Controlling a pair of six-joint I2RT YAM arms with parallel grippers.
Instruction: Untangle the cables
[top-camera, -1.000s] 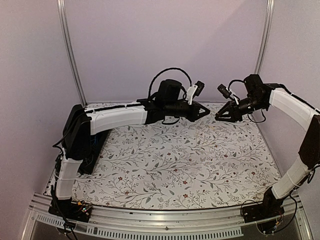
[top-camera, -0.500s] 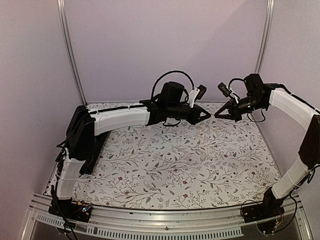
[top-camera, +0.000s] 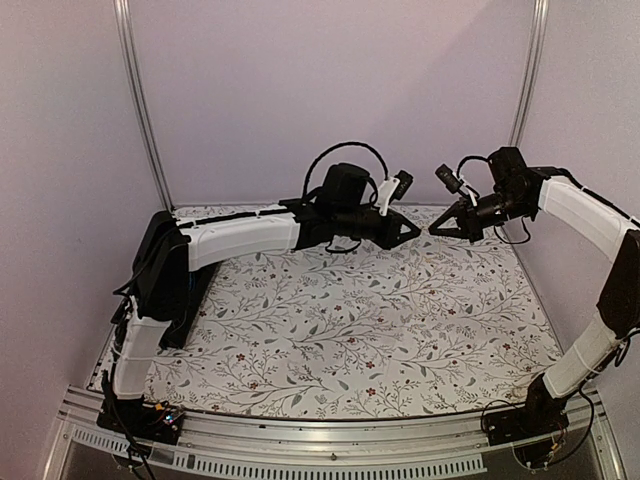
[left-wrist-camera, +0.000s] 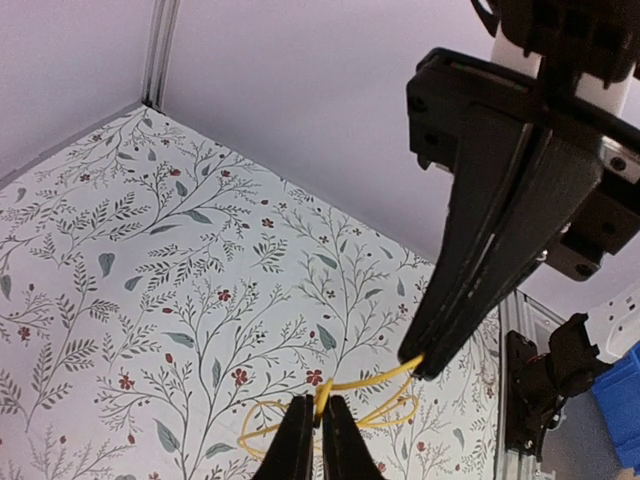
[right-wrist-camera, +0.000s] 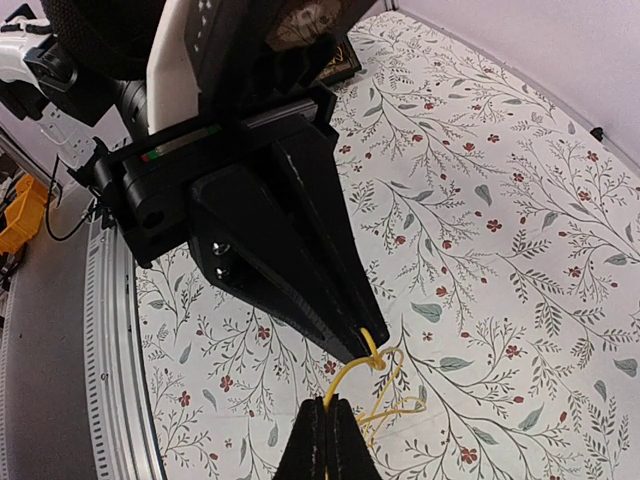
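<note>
Fingers on both sides are pinched tight on the cables (left-wrist-camera: 370, 380), with the left fingers (top-camera: 405, 228) and right fingers (top-camera: 446, 225) nearly tip to tip. Flowery tabletop (top-camera: 350, 330) underneath, left arm (top-camera: 240, 235) and right arm (top-camera: 580, 215) reaching in and meeting over its far end, up in the air. Only thin yellow wire shows tbh, strung between the tips with a loose loop hanging off it.

Left end effector (top-camera: 414, 229), right end effector (top-camera: 434, 231): two. Yellow cables (left-wrist-camera: 372, 380): one tangle, strand count unclear. Table (top-camera: 350, 320): one.
</note>
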